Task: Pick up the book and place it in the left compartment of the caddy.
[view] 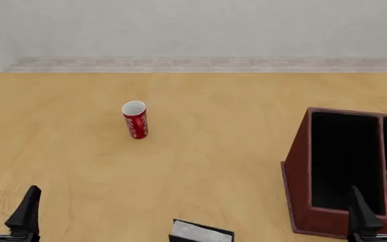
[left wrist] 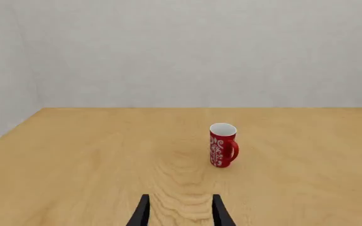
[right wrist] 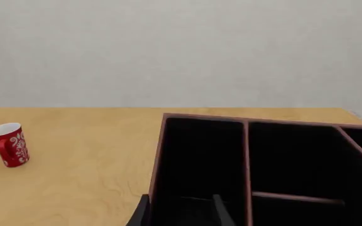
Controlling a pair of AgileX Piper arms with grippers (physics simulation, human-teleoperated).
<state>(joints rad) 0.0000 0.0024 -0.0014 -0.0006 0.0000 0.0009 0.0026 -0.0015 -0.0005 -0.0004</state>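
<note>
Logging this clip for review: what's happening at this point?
Nothing is held yet. Both arms sit at the near edge of the table, the left gripper and right gripper open and empty. The book lies at the near edge between them, untouched. The caddy stands on the right, its left compartment empty. A red cup stands upright farther out.

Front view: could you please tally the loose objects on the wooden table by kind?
Red patterned ceramic cup: 1
Black hardcover book with white page edge: 1
Reddish-brown wooden caddy with black compartments: 1
Total: 3
</note>
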